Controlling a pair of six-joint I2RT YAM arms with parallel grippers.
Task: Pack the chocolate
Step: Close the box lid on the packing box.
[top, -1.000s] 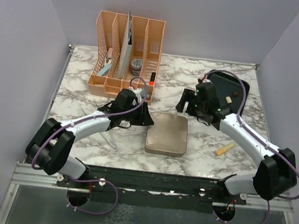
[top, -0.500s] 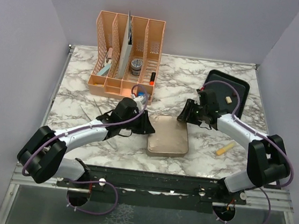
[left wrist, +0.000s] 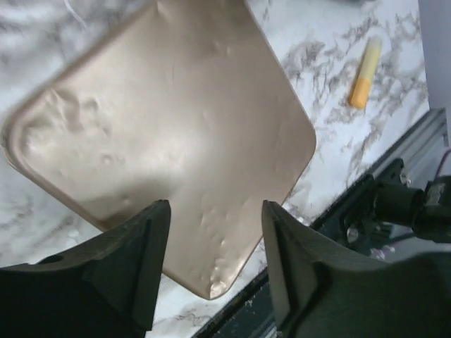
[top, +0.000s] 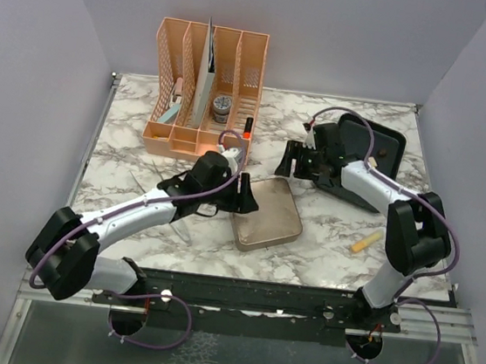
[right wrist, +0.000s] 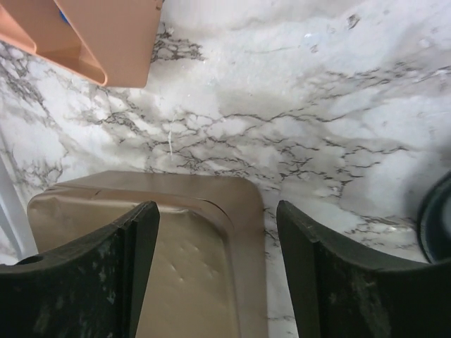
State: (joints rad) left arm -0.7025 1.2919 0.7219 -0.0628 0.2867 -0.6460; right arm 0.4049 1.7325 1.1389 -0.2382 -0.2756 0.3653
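Over gold tin (top: 267, 213), left gripper (left wrist: 216, 218) parted, empty; right gripper (right wrist: 217, 215) wide, empty; tin contents hidden.

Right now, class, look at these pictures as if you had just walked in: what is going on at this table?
Two robot arms are working around a square gold metal tin on the marble table. The left gripper hovers open at the tin's left edge, and the right gripper hangs open near its far corner. Neither holds anything. The tin's lid appears to be on. A black tray lies behind the right arm. What looks like chocolate is visible in the tray.
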